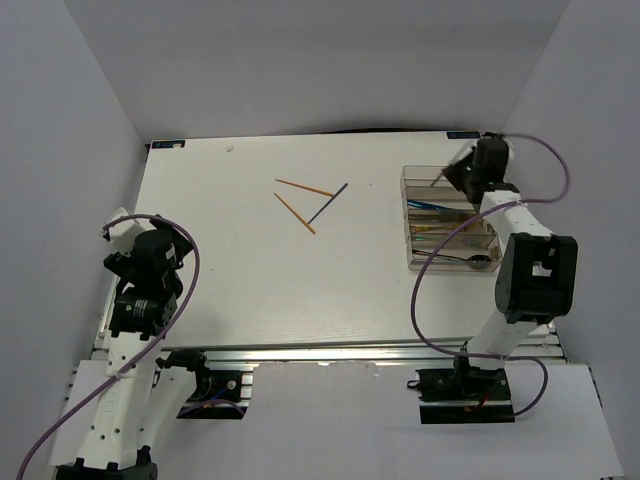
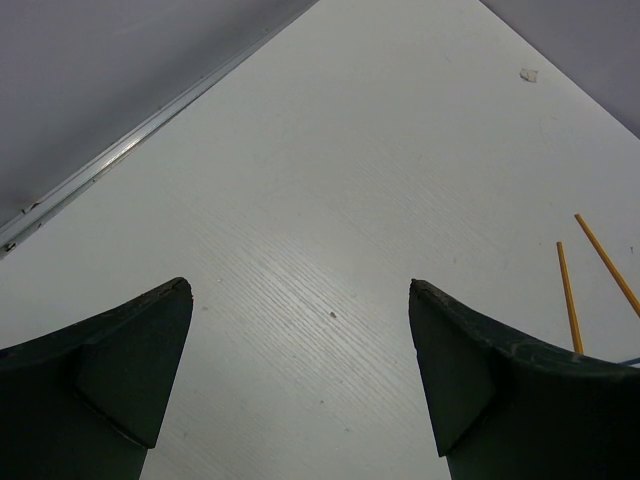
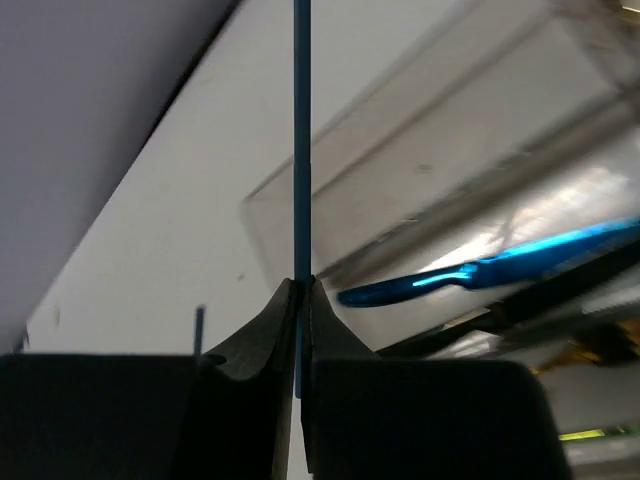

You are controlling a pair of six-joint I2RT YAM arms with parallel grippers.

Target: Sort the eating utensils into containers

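Closed tightly on a thin blue chopstick [image 3: 301, 150], the right gripper [image 3: 300, 292] is held over the clear tray [image 3: 420, 160], apparently above its far compartment, though the view is blurred. The left gripper [image 2: 300, 288] is seen spread wide apart over the table [image 2: 330, 180]. Two orange chopsticks [image 1: 305, 187] and one dark chopstick [image 1: 327, 203] are seen lying near the middle, well apart from the tray.

Four chopsticks show in all. Three lie loose toward 12 o'clock of the table [image 1: 220, 260]: the far orange chopstick [image 1: 305, 187], the near orange chopstick [image 1: 294, 212] and one dark chopstick [image 1: 328, 203]. One blue chopstick [image 3: 301, 150] is pinched in the right gripper [image 3: 300, 285]. One tray [image 1: 407, 215] at 3 o'clock has five compartments, holding one blue knife [image 3: 480, 272] and one dark spoon [image 1: 470, 262] (the gold pieces blur beyond counting).
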